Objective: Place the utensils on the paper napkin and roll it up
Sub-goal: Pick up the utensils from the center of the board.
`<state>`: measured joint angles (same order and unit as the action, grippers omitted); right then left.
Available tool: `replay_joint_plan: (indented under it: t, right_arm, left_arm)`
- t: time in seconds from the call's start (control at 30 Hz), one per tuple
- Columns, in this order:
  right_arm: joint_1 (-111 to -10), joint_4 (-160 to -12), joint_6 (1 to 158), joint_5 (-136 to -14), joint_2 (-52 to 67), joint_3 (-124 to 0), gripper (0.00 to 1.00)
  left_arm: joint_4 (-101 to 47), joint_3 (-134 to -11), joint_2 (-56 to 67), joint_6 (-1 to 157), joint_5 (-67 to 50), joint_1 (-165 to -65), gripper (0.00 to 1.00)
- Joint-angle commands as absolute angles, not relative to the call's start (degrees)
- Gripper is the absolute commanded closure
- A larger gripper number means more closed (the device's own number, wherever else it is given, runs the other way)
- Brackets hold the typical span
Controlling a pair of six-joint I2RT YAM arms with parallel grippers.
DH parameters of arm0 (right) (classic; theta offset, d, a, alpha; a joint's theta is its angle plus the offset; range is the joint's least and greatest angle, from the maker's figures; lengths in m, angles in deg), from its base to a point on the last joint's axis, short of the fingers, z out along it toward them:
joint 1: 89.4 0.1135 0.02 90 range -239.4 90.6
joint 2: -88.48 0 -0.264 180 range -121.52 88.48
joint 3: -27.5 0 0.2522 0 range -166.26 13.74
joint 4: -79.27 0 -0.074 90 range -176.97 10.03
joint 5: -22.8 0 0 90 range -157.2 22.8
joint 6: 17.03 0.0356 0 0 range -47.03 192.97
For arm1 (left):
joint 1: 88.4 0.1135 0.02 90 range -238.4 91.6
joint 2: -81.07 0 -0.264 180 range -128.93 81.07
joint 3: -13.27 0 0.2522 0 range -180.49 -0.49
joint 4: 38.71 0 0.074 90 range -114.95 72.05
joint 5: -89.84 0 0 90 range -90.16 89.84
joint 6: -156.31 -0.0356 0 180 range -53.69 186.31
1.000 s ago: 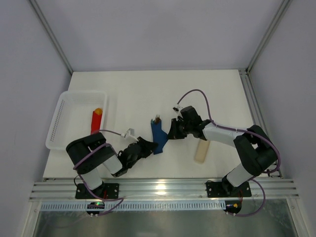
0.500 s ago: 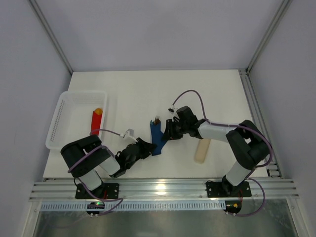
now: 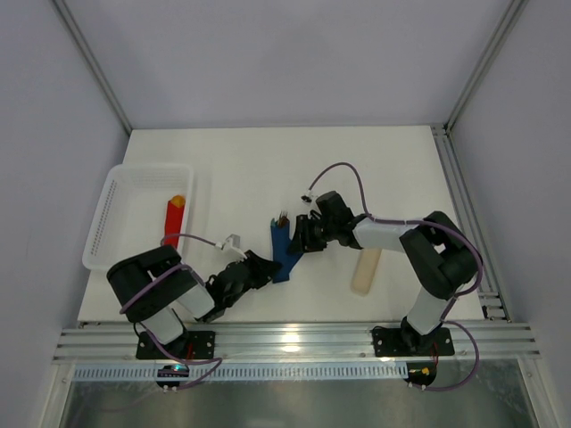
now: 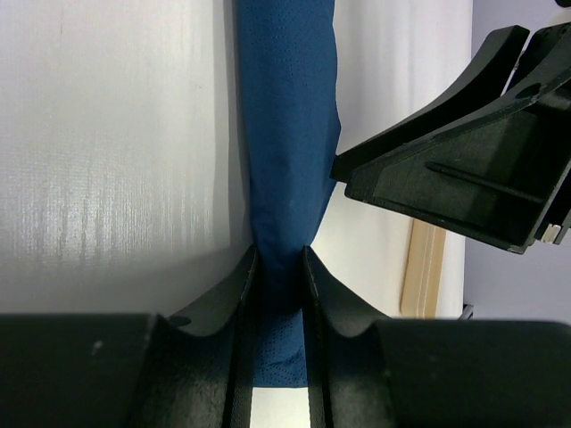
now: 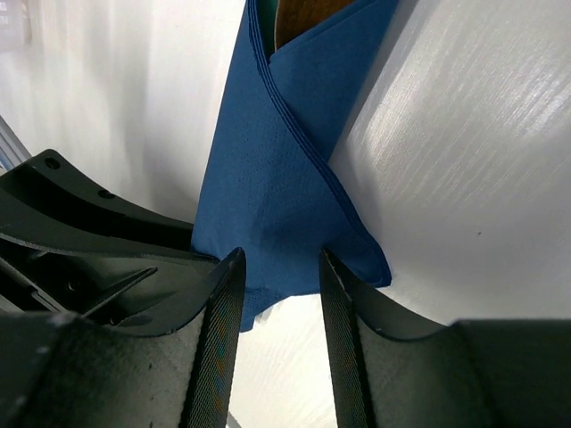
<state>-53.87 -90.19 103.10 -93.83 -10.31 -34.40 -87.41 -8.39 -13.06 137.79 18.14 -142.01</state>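
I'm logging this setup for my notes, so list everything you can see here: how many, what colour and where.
table: one, white, under everything
basket: one, white, table's left side
red block: one, orange-tipped, in the basket's right side
paper napkin: one, navy, rolled, table centre
utensils: count unclear, coppery tips poking from the roll's far end
beige bar: one, right of the roll
left gripper: one, black, pinching the roll's near end
right gripper: one, black, jaws apart at the roll's right side
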Motion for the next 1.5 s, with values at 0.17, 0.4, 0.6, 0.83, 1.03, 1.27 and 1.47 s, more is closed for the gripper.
replay_joint_plan:
  t: [0.17,0.4,0.6,0.83,1.03,1.27,1.47]
  right_arm:
    - [-53.63,-94.70,104.00,-96.11,-11.10,-35.57,0.55]
    - [-53.45,-96.20,105.05,-98.57,-10.75,-35.40,0.55]
    - [-52.48,-95.76,105.67,-98.05,-11.19,-35.13,0.54]
    - [-51.87,-95.76,106.11,-97.17,-10.14,-33.90,0.54]
    - [-51.34,-95.50,106.20,-96.91,-9.17,-33.29,0.54]
    - [-50.38,-96.38,106.46,-97.52,-8.20,-33.02,0.54]
    - [-50.02,-96.46,106.81,-98.40,-7.50,-32.76,0.54]
  left_arm:
    - [-76.55,-5.23,-11.84,132.93,18.38,-142.72,1.00]
    - [-74.79,-5.32,-9.37,132.75,19.26,-143.34,1.00]
    - [-73.12,-5.41,-7.00,132.58,19.79,-143.69,1.00]
    - [-68.29,-6.28,-1.47,132.49,20.41,-143.69,1.00]
    - [-62.32,-8.13,4.77,133.10,20.41,-143.77,1.00]
    - [-61.07,-9.10,5.93,133.54,20.32,-143.86,1.00]
    - [-63.01,-9.01,4.52,133.98,19.88,-143.95,1.00]
